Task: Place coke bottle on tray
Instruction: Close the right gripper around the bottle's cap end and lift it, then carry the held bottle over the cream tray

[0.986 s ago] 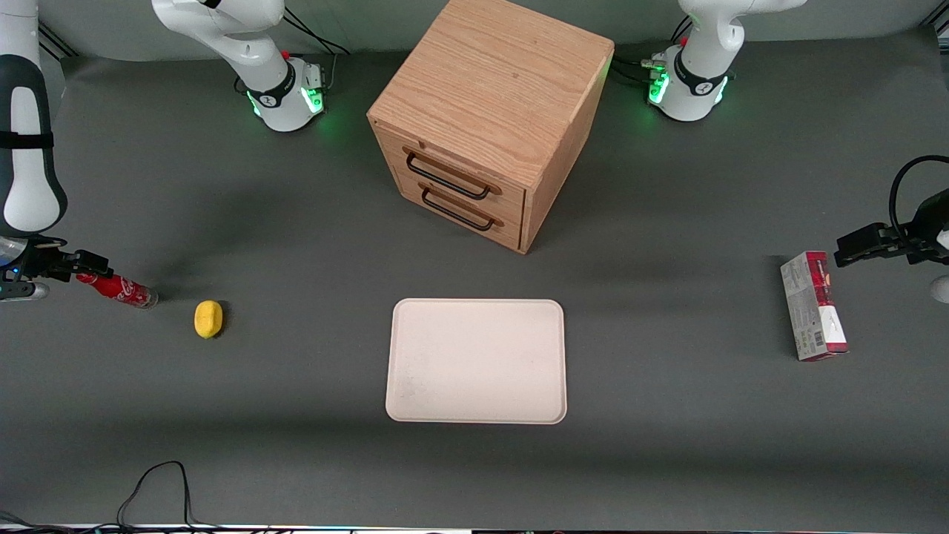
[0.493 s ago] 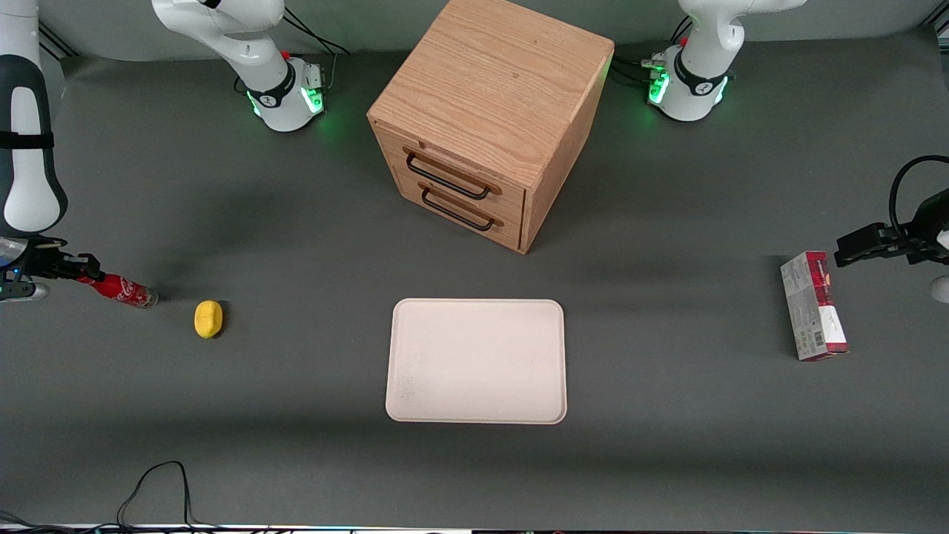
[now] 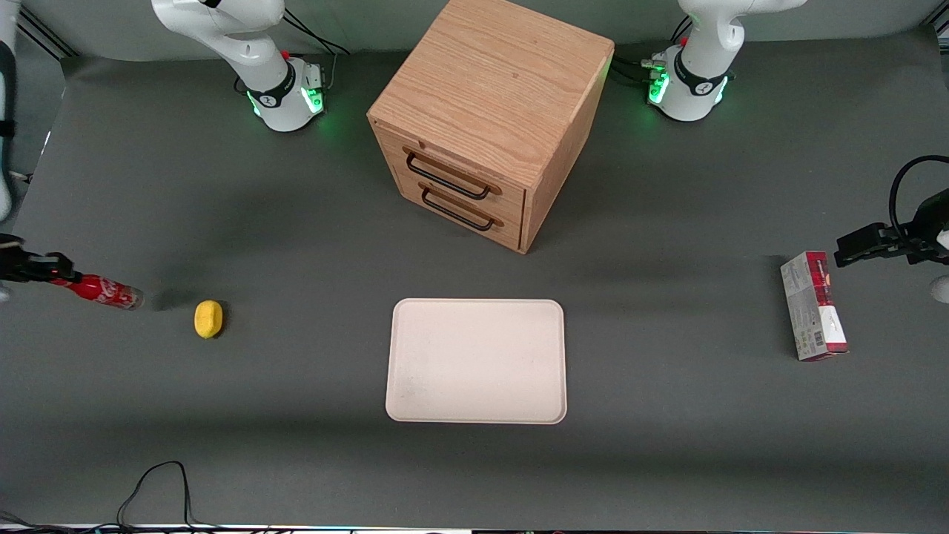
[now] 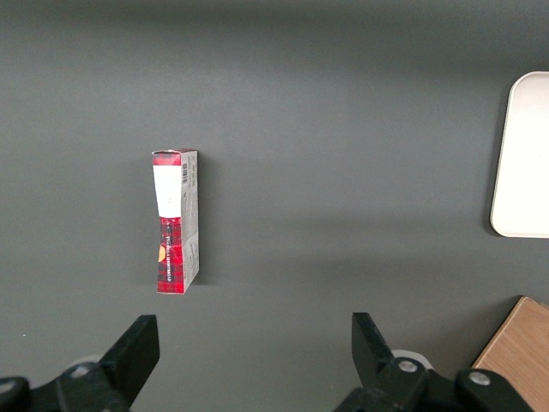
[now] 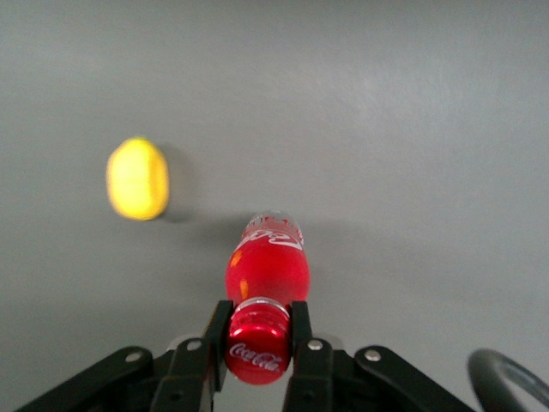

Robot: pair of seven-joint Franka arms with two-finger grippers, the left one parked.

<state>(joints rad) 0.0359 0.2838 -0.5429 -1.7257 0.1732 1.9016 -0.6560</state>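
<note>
Dark grey surface (image 3: 296, 245): my claw (image 5: 257, 330) clamped on cap of slim red coke bottle (image 5: 267, 273), near yellow lemon (image 3: 208, 319), well apart from cream-white rectangular tray (image 3: 476, 361).

There was one coke bottle (image 3: 100, 290), held by its cap end in the one tool (image 5: 259, 336) at the working arm's end of the surface (image 3: 667, 415). There was one tray (image 3: 476, 361), one lemon (image 3: 208, 319) and one carton (image 3: 813, 305). There was one wooden cabinet (image 3: 491, 119), and it had two drawers with two dark handles.
</note>
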